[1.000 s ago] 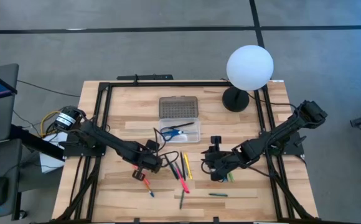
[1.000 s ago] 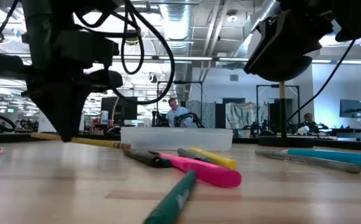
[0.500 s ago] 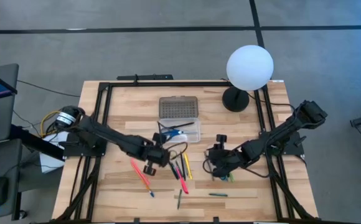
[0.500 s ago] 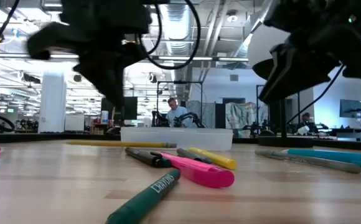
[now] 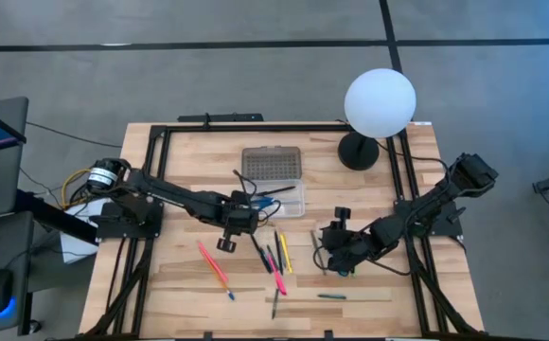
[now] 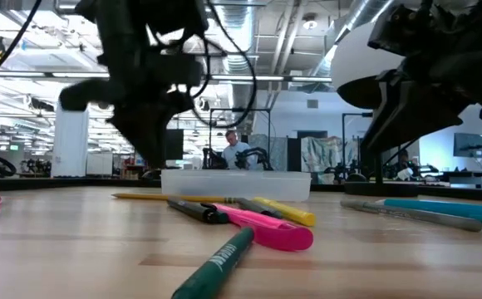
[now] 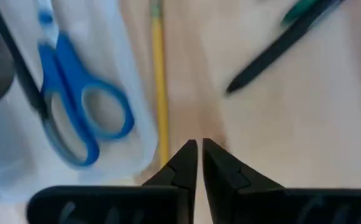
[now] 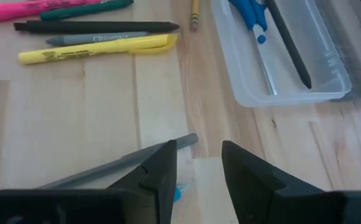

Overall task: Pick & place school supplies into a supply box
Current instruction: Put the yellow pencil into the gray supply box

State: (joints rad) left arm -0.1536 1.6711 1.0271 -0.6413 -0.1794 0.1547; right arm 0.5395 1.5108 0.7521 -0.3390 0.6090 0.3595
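Risk: left gripper (image 5: 225, 243), beside the supply box (image 5: 274, 199), fingers nearly closed, gripping nothing; the yellow pencil (image 7: 159, 81) against the box wall could roll aside. Right gripper (image 8: 196, 163), fingers spread and empty, over the grey pencil (image 8: 115, 163); scissors (image 7: 75, 112) in box.

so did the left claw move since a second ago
Yes. In the high view the left claw has moved up the table, from beside the red pen to just in front of the supply box.
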